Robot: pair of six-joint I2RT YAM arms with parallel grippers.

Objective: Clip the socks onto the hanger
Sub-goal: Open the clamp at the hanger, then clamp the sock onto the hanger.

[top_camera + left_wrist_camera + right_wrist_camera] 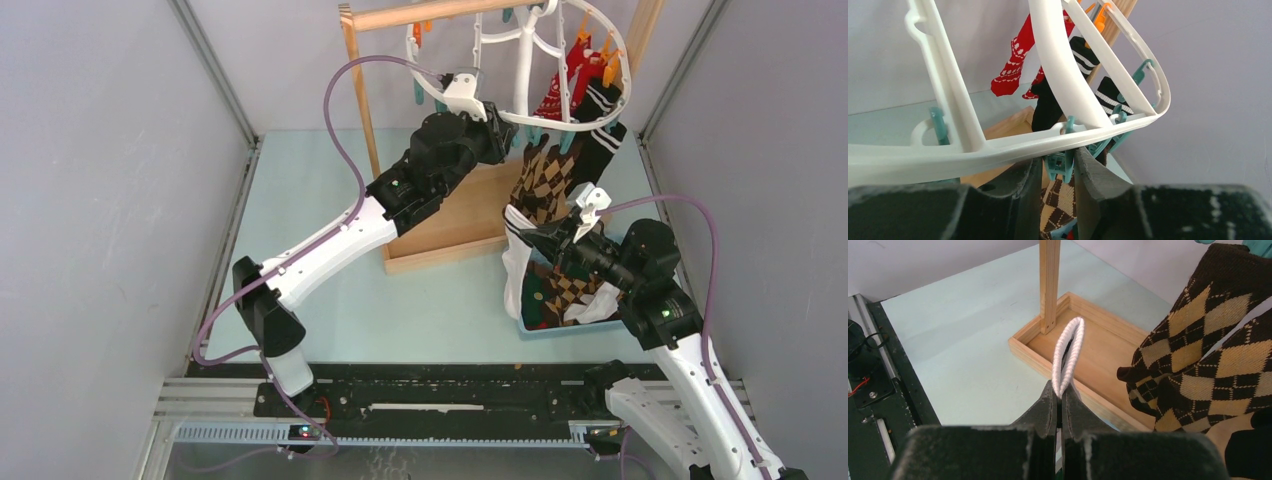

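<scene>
Sock (1071, 347), one white, in clamped right gripper (1060, 390); left gripper (1059, 156) narrow around one clip (1056, 168)

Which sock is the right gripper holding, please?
The white sock, its ribbed cuff pinched in the right gripper; the argyle sock, red sock and striped sock hang from the hanger.
</scene>
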